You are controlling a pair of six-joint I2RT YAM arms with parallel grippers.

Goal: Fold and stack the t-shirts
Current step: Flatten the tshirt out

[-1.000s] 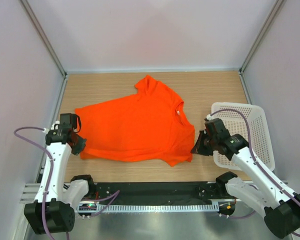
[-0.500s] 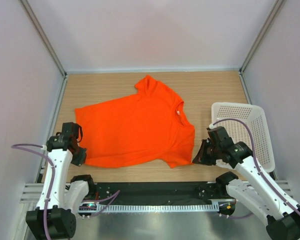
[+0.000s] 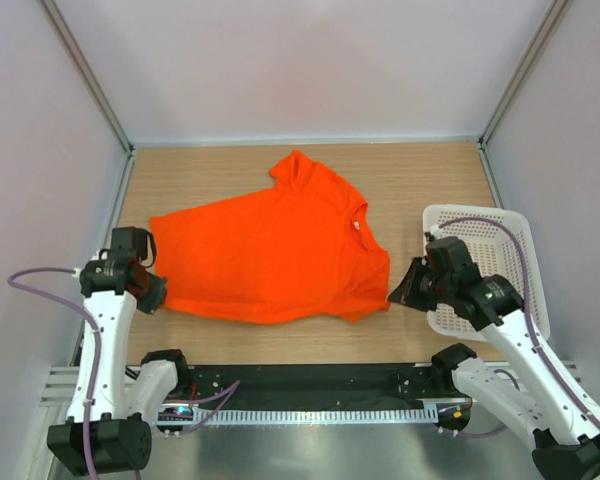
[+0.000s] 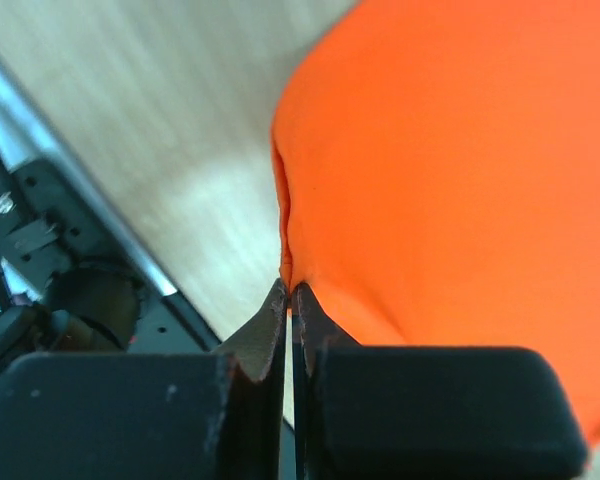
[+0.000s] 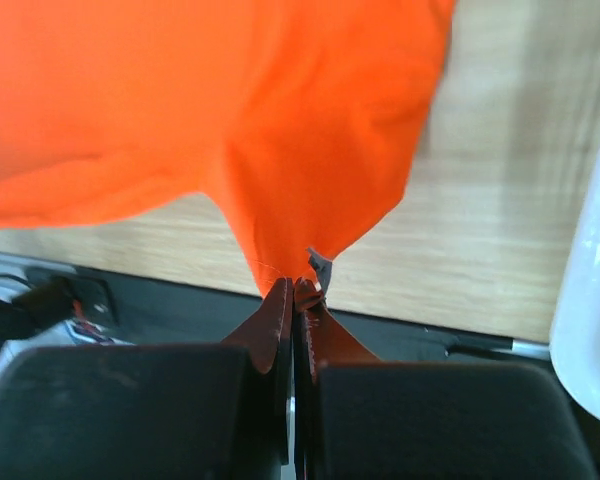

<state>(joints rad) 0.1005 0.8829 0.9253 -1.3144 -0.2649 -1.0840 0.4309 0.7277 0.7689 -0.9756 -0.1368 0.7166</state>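
Left fingers (image 4: 276, 318) clenched on near-left corner of plain bright orange-red short-sleeved t-shirt (image 3: 280, 255). T-shirt spread across middle of light wooden surface (image 3: 420, 180). Right fingers (image 5: 280, 308) clamped on near-right corner, fabric drawn to peak, beside white plastic lattice basket (image 3: 500, 250).

One t-shirt (image 3: 280, 250); one basket (image 3: 486, 256)

We see a white lattice basket (image 3: 500, 262) at 3 o'clock on the light wooden counter (image 3: 200, 180), close to its right edge.
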